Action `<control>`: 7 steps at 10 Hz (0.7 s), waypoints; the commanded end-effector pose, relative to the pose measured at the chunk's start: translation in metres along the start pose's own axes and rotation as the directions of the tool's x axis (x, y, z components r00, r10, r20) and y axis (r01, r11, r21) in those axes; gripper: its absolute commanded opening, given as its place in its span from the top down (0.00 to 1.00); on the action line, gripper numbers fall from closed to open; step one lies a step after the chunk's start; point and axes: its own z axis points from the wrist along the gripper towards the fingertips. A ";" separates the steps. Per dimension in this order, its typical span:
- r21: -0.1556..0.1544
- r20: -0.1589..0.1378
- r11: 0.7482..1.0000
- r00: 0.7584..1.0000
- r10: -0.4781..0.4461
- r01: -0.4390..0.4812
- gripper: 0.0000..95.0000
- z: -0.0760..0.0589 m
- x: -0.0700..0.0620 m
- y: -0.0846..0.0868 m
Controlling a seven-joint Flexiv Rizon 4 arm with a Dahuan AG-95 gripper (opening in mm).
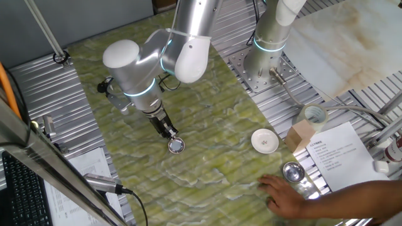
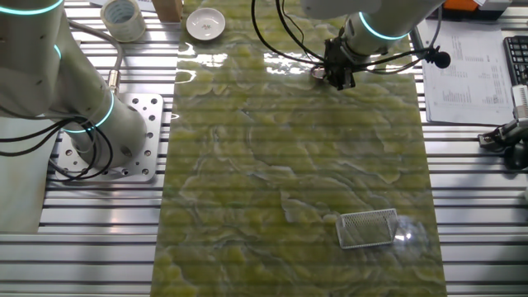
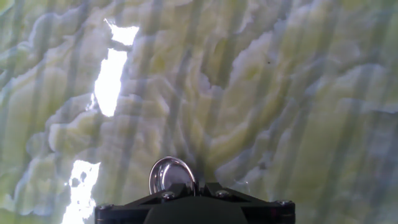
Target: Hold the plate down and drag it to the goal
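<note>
The plate (image 1: 176, 145) is a small shiny silver dish lying on the green marbled mat; it also shows in the other fixed view (image 2: 317, 73) and at the bottom of the hand view (image 3: 170, 173). My gripper (image 1: 170, 132) is shut, its tips together at the plate's rim; I cannot tell whether it presses on the plate. It also shows in the other fixed view (image 2: 337, 76) and the hand view (image 3: 198, 185). The goal (image 2: 369, 228), a thin white mesh frame, lies far across the mat from the plate. It does not show in one fixed view or the hand view.
A white dish (image 1: 265, 140), a steel bowl (image 1: 293, 171), a tape roll (image 1: 314, 115) and a cardboard box (image 1: 302, 134) stand by the mat's end. A person's hand (image 1: 292, 196) rests there. A second arm's base (image 2: 99, 124) stands beside the mat.
</note>
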 end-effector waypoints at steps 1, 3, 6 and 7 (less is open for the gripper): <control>0.002 -0.001 1.000 1.000 -0.008 0.008 1.00 0.000 0.001 -0.003; 0.002 -0.001 1.000 1.000 -0.015 0.015 1.00 -0.001 0.001 -0.005; 0.008 -0.004 1.000 1.000 -0.016 0.017 1.00 0.000 0.001 -0.007; 0.013 -0.005 1.000 1.000 -0.020 0.020 1.00 0.000 0.001 -0.007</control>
